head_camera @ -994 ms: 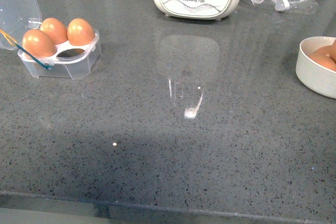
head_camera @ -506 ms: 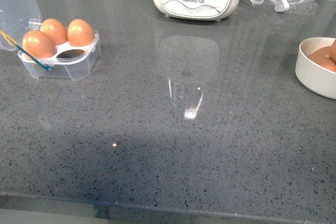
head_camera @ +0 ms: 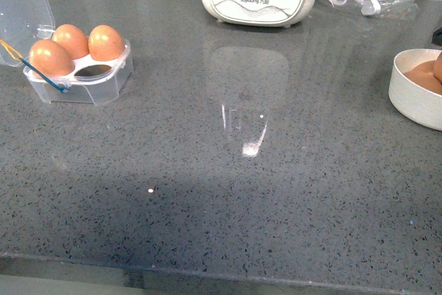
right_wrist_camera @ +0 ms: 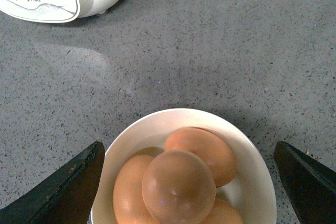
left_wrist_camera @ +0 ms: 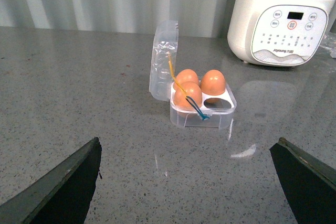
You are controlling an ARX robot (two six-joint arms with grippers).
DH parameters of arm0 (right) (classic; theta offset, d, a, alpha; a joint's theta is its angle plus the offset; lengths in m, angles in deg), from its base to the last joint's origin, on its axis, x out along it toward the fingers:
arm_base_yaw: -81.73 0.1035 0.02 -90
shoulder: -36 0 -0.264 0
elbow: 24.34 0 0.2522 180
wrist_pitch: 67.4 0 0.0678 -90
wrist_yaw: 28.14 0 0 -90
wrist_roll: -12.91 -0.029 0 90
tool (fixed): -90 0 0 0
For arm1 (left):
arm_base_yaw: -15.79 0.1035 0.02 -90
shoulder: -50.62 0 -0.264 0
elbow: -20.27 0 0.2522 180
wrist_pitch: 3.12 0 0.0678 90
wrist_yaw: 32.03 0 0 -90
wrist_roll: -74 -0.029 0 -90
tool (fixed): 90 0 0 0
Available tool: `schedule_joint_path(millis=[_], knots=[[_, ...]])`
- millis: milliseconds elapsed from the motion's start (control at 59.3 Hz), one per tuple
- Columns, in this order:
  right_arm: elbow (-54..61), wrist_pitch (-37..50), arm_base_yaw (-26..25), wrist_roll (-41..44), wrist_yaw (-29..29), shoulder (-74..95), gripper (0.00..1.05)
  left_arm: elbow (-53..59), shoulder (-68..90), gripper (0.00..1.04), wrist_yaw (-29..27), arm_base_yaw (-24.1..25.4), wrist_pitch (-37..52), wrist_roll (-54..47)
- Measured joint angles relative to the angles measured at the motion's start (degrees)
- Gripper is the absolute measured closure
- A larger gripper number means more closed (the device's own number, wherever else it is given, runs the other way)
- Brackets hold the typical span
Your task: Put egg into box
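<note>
Front view: we see the box (head_camera: 83, 77) at the left of the counter (head_camera: 242, 191), lid open, with three brown eggs (head_camera: 106, 41) seated in it and one cup bare. The bowl (head_camera: 411, 94) sits at the far right. Left wrist view: our left gripper (left_wrist_camera: 187, 141) hangs spread wide and empty, facing the box. Right wrist view: our right gripper (right_wrist_camera: 189, 144) is spread wide over the bowl, holding nothing. The egg (right_wrist_camera: 178, 184) lies topmost on the pile there.

Open counter (head_camera: 242, 205) between box (head_camera: 103, 88) and bowl (head_camera: 414, 101)
</note>
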Motion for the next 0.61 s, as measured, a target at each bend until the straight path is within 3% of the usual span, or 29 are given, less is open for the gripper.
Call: schedule_joint_path(millis=[438,607], knots=[[1.6,0.3,0.0,0.9,0.3,0.6,0.07,0.0,0.0,0.07,0.0,0.0,0.0,0.0],[1.7,0.4,0.0,1.2,0.3,0.6,0.28,0.0,0.0,0.07,0.0,0.0,0.0,0.0]])
